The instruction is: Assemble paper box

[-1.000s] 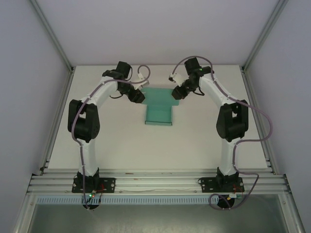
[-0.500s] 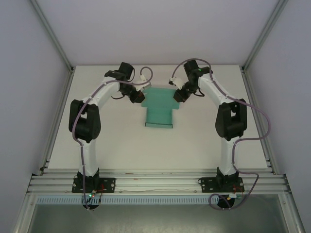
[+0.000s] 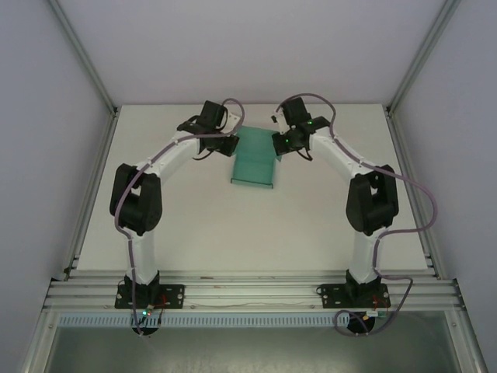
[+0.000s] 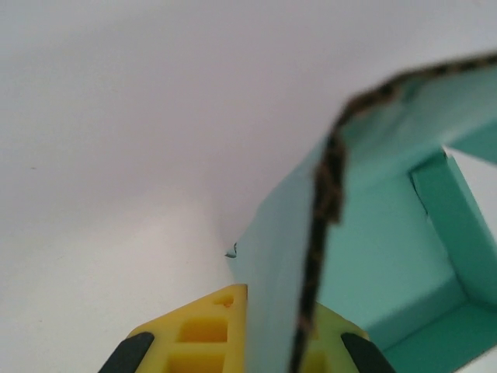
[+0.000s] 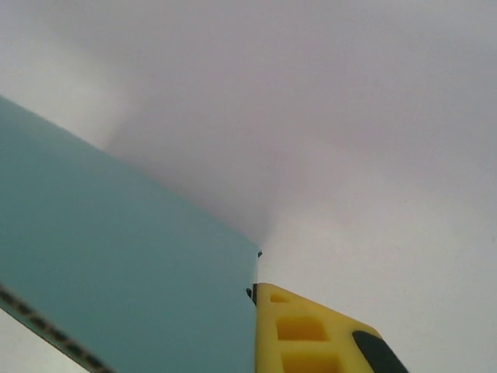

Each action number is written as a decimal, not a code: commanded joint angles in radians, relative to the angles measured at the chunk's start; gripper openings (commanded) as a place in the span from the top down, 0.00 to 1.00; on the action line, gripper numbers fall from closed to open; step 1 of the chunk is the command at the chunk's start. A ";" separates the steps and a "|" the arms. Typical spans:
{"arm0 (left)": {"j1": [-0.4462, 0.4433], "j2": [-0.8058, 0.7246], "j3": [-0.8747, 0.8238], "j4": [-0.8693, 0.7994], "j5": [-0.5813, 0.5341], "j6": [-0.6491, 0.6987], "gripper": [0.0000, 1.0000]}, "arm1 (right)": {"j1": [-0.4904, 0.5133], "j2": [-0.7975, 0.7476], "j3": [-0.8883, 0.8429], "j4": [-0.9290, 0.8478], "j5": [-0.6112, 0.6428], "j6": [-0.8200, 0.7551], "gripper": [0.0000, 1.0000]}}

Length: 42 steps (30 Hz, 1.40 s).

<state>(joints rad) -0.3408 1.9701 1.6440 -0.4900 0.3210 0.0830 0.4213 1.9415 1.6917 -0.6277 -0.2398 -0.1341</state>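
Observation:
The teal paper box (image 3: 254, 162) lies toward the back of the white table, its two side flaps turned up. My left gripper (image 3: 231, 144) is shut on the left flap. In the left wrist view that card wall (image 4: 283, 256) stands upright between the yellow fingers (image 4: 206, 330), with my gripper (image 4: 272, 334) closed on it and the box's inside (image 4: 388, 249) to the right. My right gripper (image 3: 277, 144) is shut on the right flap. In the right wrist view the flap (image 5: 116, 256) presses against one yellow finger (image 5: 311, 334) and hides the other one of my gripper (image 5: 255, 330).
The white table (image 3: 233, 233) stretches bare toward the arm bases. Aluminium frame posts (image 3: 93, 179) border both sides, and a rail (image 3: 248, 291) with the arm mounts runs along the near edge.
Both grippers have closed on the side flaps and moved inward toward each other, lifting the flaps upright. The box looks narrower from above than before.

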 commanded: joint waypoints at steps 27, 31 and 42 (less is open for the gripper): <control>-0.123 0.064 -0.216 0.507 -0.127 -0.582 1.00 | 0.163 -0.013 -0.294 0.700 0.485 0.589 0.97; -0.126 0.076 -0.233 0.541 -0.100 -0.601 1.00 | 0.168 -0.018 -0.359 0.774 0.447 0.587 0.99; -0.147 -0.011 -0.441 0.672 -0.141 -0.519 1.00 | 0.204 -0.070 -0.573 0.958 0.460 0.398 1.00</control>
<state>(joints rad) -0.4454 1.9709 1.2762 0.1730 0.0986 -0.4534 0.5808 1.8912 1.1770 0.2310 0.2970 0.3199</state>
